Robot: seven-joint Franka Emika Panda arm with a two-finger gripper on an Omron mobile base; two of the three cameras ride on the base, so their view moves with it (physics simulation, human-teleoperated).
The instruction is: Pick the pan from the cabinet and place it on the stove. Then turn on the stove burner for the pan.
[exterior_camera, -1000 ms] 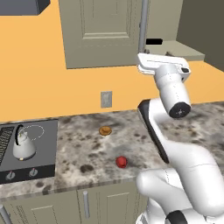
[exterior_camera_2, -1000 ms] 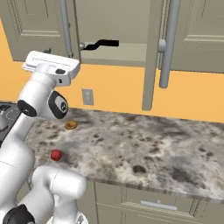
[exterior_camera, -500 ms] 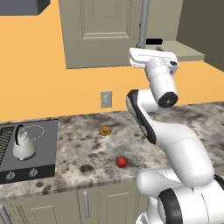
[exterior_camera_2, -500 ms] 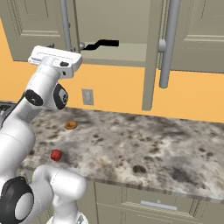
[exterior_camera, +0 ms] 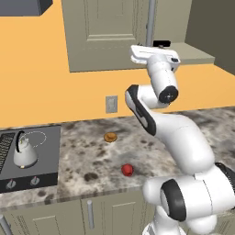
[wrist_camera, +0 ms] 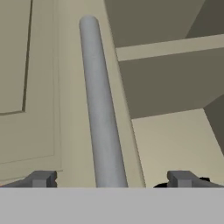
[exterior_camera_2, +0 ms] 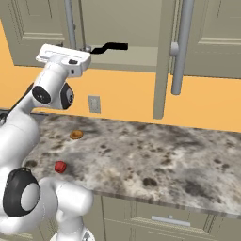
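2 finger tips of the gripper (wrist_camera: 111,179) are held wide apart either side of the cabinet's (wrist_camera: 39,87) smooth round grey bar handle (wrist_camera: 99,109); bare shelf is seen at 3 o'clock

Pan (exterior_camera_2: 110,47) in cabinet (exterior_camera_2: 207,37), kettle (exterior_camera: 24,153) on stove (exterior_camera: 46,153)

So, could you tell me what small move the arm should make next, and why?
Probably shift the open gripper sideways, away from the closed door's bar handle that stands between its fingertips, then ease it into the open cabinet toward the pan's black handle on the shelf.
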